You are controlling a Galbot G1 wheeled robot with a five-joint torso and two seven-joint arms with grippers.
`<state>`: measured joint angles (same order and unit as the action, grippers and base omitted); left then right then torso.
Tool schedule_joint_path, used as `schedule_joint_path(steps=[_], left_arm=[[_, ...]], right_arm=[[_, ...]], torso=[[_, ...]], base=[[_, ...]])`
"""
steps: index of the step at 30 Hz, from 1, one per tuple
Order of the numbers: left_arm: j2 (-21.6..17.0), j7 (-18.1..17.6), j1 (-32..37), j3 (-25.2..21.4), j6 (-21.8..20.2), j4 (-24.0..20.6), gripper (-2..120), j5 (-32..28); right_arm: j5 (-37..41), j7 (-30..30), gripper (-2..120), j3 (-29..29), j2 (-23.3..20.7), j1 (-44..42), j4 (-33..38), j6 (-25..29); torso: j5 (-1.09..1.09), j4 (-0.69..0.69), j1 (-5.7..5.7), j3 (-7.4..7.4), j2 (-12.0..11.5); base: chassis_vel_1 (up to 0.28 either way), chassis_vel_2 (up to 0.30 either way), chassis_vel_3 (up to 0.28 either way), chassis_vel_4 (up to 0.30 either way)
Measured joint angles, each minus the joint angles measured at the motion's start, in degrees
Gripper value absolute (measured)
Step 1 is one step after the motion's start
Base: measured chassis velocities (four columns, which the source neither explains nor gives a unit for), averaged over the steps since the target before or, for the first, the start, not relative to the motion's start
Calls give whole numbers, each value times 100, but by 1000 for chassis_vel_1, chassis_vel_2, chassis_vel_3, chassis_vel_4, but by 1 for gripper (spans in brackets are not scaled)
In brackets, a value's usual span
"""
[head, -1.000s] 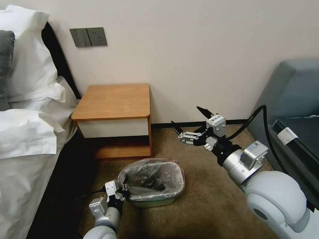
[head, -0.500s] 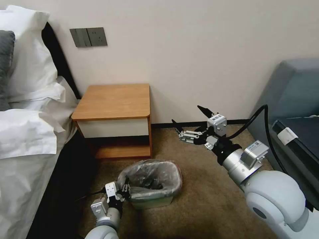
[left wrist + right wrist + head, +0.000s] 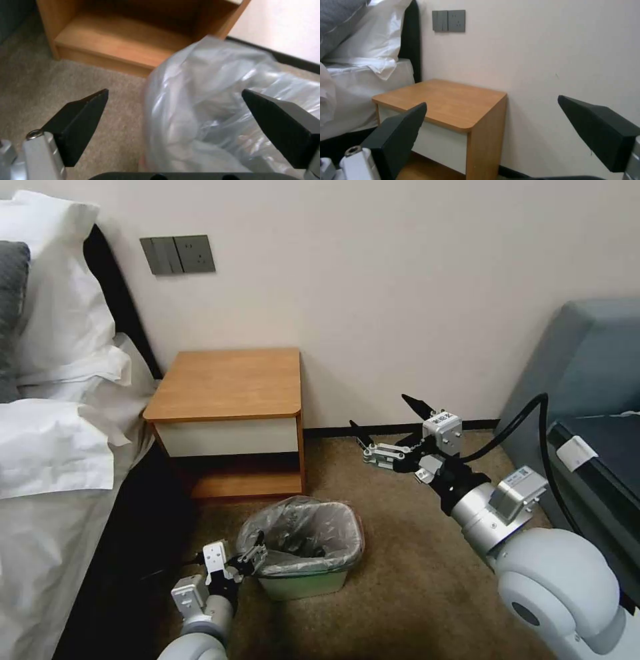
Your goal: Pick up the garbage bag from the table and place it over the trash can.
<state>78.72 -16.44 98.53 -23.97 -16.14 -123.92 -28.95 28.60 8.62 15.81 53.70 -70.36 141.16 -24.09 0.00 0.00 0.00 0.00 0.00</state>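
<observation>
The left gripper, jaws spread and empty, sits at the near-left rim of the garbage bag lining the trash can; the right gripper hangs open, well apart.

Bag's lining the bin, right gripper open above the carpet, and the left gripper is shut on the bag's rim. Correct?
Not quite. The left gripper is open; its fingers straddle the bag without pinching it, as the left wrist view shows. The rest holds: the bag lines the bin, and the right gripper is open.
</observation>
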Motion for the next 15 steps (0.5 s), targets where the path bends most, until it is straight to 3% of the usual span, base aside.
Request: schedule_joint_path(steps=[3, 5, 6, 9, 10, 13, 15], left_arm=[[1, 80, 49, -23, 158, -87, 100, 37], [11, 324, 106, -71, 568, -272, 100, 162], [11, 324, 106, -71, 568, -272, 100, 162], [31, 700, 150, -134, 1361, -502, 100, 619], [31, 700, 150, -134, 1361, -502, 100, 619], [85, 998, 281, -230, 2115, -764, 100, 1217], [115, 1110, 394, -331, 2292, -875, 100, 1448]], right_arm=[[-53, -1, 100, 9, 64, -101, 5, 24], [-218, -22, 100, 124, 248, -385, -34, 140], [-218, -22, 100, 124, 248, -385, -34, 140], [-733, -142, 100, 463, 560, -905, -277, 608], [-733, -142, 100, 463, 560, -905, -277, 608], [-1332, -279, 100, 914, 1044, -1667, -553, 1161], [-1608, -302, 100, 1007, 1243, -1963, -658, 1395]], torso=[[0, 0, 0, 0, 0], [0, 0, 0, 0, 0], [0, 0, 0, 0, 0], [0, 0, 0, 0, 0], [0, 0, 0, 0, 0], [0, -1, 0, 0, 0], [1, -2, 0, 0, 0]], base=[[0, 0, 0, 0], [0, 0, 0, 0], [0, 0, 0, 0], [0, 0, 0, 0], [0, 0, 0, 0], [0, 0, 0, 0], [0, 0, 0, 0]])
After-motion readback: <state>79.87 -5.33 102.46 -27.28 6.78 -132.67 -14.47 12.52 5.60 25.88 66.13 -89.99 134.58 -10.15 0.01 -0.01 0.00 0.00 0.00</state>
